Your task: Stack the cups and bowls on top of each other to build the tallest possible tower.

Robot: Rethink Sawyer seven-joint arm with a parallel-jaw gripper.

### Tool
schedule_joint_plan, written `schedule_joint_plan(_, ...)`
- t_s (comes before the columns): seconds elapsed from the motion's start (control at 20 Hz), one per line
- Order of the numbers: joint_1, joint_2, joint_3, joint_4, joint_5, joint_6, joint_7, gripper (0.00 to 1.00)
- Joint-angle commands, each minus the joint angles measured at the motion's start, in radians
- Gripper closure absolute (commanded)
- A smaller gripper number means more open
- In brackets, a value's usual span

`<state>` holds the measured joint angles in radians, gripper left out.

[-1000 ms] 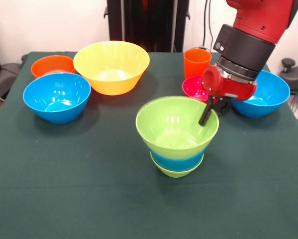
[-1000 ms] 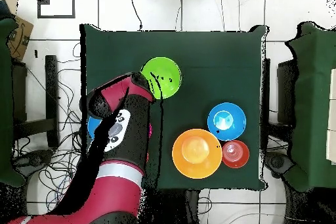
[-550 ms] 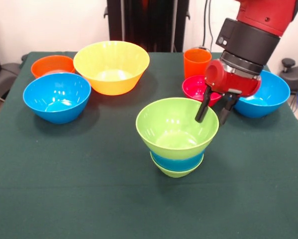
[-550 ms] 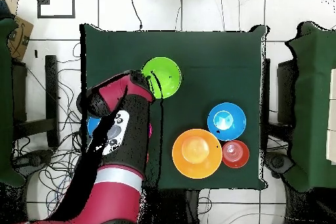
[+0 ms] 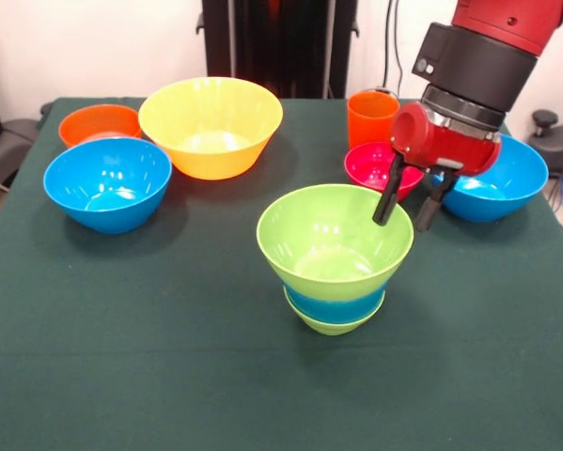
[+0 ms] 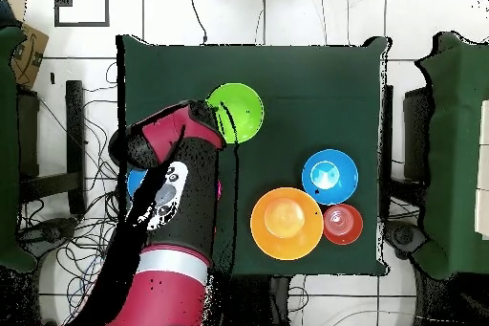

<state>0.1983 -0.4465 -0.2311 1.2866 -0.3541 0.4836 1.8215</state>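
Three nested glossy plastic bowls, lime over blue over green, form the tower (image 5: 335, 259) mid-table; my gripper (image 5: 408, 203) hangs empty, fingers (image 5: 388, 198) spread over its rim; I'd judge these light, stiff, slippery, best pinched by the rim.

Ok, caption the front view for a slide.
Open gripper above the rim of a three-bowl tower.
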Motion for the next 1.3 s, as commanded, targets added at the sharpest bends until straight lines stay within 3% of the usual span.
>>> schedule_joint_plan(0.05,-0.042,-0.070,0.121,0.060,0.050,0.189,-0.028,0.00)
schedule_joint_plan(0.2,-0.047,-0.106,0.117,0.061,0.062,0.250,-0.046,0.00)
schedule_joint_plan(0.75,-0.089,-0.183,0.151,0.110,0.071,0.305,-0.103,0.00)
schedule_joint_plan(1.3,-0.282,-0.262,0.267,0.259,-0.011,0.227,-0.308,0.00)
